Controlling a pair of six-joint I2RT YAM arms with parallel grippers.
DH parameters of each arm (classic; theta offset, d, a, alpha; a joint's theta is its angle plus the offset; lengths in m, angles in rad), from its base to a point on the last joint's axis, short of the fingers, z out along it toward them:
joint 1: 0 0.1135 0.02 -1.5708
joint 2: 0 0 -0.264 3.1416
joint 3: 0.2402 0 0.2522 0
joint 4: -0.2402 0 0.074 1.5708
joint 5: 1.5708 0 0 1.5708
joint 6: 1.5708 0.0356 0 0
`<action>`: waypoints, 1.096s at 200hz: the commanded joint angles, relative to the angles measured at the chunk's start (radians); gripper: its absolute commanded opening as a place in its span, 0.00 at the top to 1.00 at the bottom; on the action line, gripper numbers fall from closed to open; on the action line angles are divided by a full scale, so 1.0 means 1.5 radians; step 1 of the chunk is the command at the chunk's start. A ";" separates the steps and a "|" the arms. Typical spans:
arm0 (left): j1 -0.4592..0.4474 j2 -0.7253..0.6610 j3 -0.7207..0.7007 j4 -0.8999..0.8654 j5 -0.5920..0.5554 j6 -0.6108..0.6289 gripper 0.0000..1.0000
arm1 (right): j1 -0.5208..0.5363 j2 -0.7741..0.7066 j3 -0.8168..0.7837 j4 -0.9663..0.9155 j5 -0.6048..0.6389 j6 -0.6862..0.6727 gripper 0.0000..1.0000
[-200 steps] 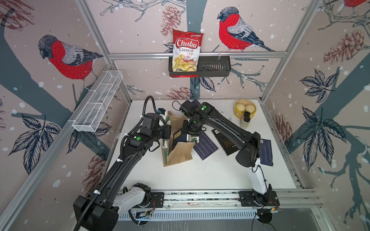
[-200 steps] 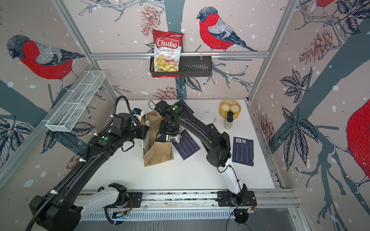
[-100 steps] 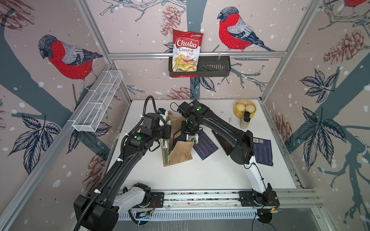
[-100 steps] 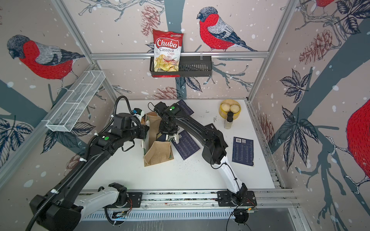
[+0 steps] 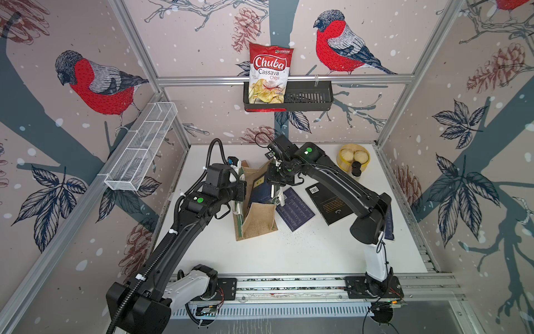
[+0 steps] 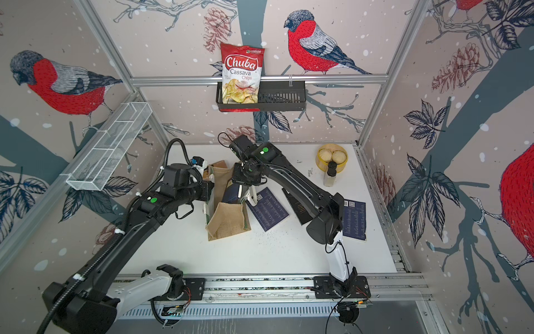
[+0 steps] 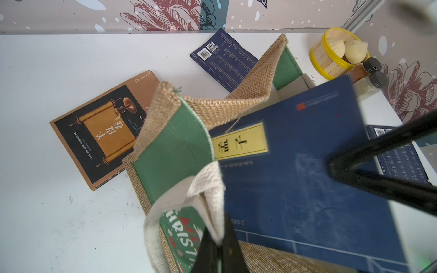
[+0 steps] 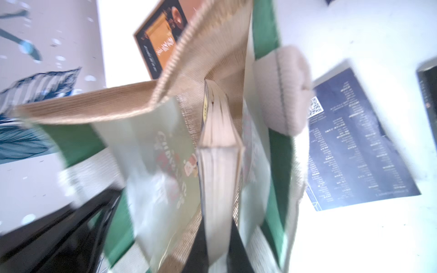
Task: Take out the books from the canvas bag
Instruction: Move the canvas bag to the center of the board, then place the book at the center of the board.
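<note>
The bag (image 5: 258, 224) stands upright left of the middle of the table (image 5: 289, 254), with its mouth open upward. The left gripper (image 7: 218, 247) reaches in from the left, its fingers pressed together on the white handle (image 7: 208, 184) at the bag's left side. The right gripper (image 8: 217, 245) comes down from the far side into the mouth. It pinches the cream page edge of the labelled book (image 7: 295, 189), with one finger on each side. This navy paperback with a yellow label stands on edge inside the bag, between the green panels, and part of it rises above the rim.

Five more books lie flat on the table outside the bag. The brown book (image 7: 101, 127) lies at the bag's far left, partly hidden by the burlap wall. The far navy book (image 7: 224, 59) lies beyond the bag, barcode up. The mid navy book (image 5: 294, 208) lies just right of the bag. The black book (image 5: 329, 202) lies right of that, partly under the right arm. The right navy book (image 6: 354, 218) lies near the table's right edge, behind that arm's elbow.

A yellow steamer (image 5: 353, 157) sits in the far right corner with a bottle (image 5: 357, 170) just beside it. A chips bag (image 5: 270, 75) stands in a rack (image 5: 309, 97) on the far wall.
</note>
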 commanded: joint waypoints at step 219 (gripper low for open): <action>0.292 -0.044 0.022 -0.216 -0.232 -0.090 1.00 | -0.124 -0.200 -0.513 0.369 -0.205 -0.106 1.00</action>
